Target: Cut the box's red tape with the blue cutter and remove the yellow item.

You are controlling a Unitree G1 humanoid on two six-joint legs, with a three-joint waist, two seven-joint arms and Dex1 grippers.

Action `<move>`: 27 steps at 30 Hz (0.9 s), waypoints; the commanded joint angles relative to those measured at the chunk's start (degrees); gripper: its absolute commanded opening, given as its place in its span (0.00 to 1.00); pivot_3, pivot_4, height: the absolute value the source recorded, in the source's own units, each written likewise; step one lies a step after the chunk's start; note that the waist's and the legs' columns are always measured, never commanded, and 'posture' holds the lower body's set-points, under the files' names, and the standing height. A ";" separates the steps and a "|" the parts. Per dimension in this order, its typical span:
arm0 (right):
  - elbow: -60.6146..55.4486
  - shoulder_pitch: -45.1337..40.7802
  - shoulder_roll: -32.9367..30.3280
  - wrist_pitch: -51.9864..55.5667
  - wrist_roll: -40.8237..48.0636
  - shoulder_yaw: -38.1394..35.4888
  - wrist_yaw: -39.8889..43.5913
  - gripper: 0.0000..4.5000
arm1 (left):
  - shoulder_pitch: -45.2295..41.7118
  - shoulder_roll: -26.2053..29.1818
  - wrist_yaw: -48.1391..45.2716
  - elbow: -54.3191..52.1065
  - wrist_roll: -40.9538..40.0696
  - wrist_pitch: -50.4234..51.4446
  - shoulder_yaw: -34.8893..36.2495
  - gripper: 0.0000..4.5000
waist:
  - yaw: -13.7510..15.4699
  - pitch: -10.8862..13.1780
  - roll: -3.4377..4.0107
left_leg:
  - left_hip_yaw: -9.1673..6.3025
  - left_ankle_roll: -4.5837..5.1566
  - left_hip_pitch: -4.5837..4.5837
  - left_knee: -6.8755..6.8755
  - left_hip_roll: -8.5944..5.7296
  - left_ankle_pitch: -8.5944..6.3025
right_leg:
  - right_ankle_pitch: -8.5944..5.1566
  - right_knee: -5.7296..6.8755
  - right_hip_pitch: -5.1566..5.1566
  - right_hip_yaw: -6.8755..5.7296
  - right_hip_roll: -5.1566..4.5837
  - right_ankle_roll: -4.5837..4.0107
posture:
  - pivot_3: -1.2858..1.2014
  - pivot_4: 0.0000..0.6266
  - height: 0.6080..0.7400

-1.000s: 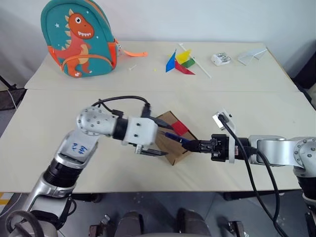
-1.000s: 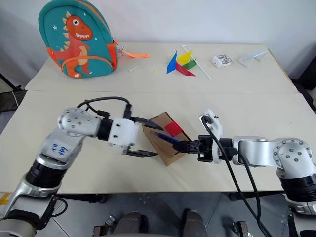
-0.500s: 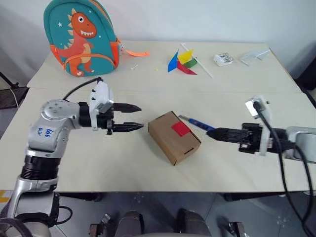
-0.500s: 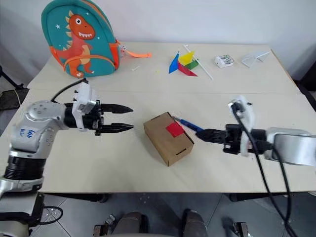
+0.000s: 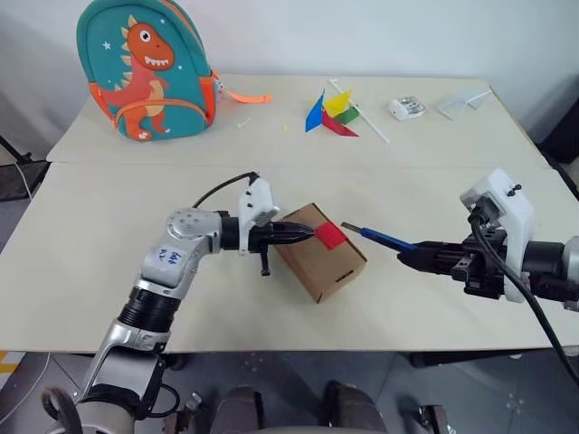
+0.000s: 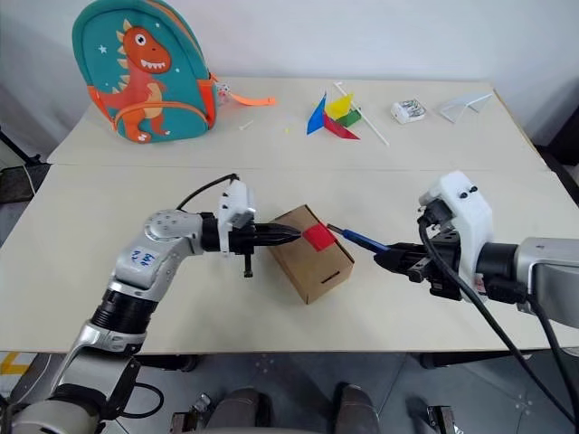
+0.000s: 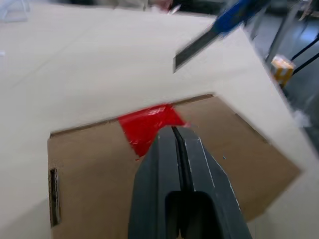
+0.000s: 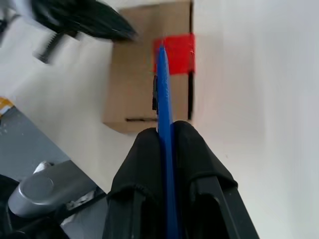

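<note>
The brown cardboard box (image 5: pixel 318 264) lies at the middle of the near table, with the red tape (image 5: pixel 330 237) on its top. My left gripper (image 5: pixel 308 233) is shut with nothing in it. Its fingertips (image 7: pixel 173 132) sit over the box top at the tape's edge; I cannot tell if they touch it. My right gripper (image 5: pixel 409 257), to the right of the box, is shut on the blue cutter (image 5: pixel 380 238). The cutter's dark tip points at the tape from a short way off. The yellow item is hidden.
A dinosaur backpack (image 5: pixel 149 68) stands at the back left. A multicoloured pinwheel (image 5: pixel 333 113), a small white object (image 5: pixel 404 108) and a clear stand (image 5: pixel 461 101) lie on the far table. A seam (image 5: pixel 118 164) runs between the two tables.
My left gripper, open beside the box a second ago, swung out left, came back onto the box top and shut. My right gripper drew the cutter away from over the box, to the right.
</note>
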 commanded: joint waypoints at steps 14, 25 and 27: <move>3.10 -24.31 5.38 -2.60 0.81 25.05 -14.33 0.03 | -1.59 0.17 2.72 -0.19 5.05 1.21 -2.05 0.00 | -0.10 -0.01 0.02 | -0.05 0.00 -0.22 0.14 0.01 0.00 | 0.06 -0.01 -0.13 -0.02 0.00 -0.02 | 0.52 0.24 1.00; 5.10 -26.86 8.48 -0.59 0.81 29.87 -17.25 0.03 | -1.27 2.60 0.50 -3.40 4.66 6.62 -2.82 0.00 | -0.24 -0.01 0.02 | -0.04 0.00 -0.29 0.14 0.01 0.00 | 0.07 0.02 -0.21 -0.02 0.00 -0.02 | 0.52 0.24 1.00; 5.81 -27.18 8.71 0.18 0.81 30.39 -17.90 0.03 | -1.05 2.58 0.57 -4.03 4.64 7.60 -2.95 0.00 | -0.22 -0.01 0.02 | -0.04 0.01 -0.30 0.14 0.01 0.00 | 0.07 0.02 -0.22 -0.02 0.00 -0.02 | 0.52 0.24 1.00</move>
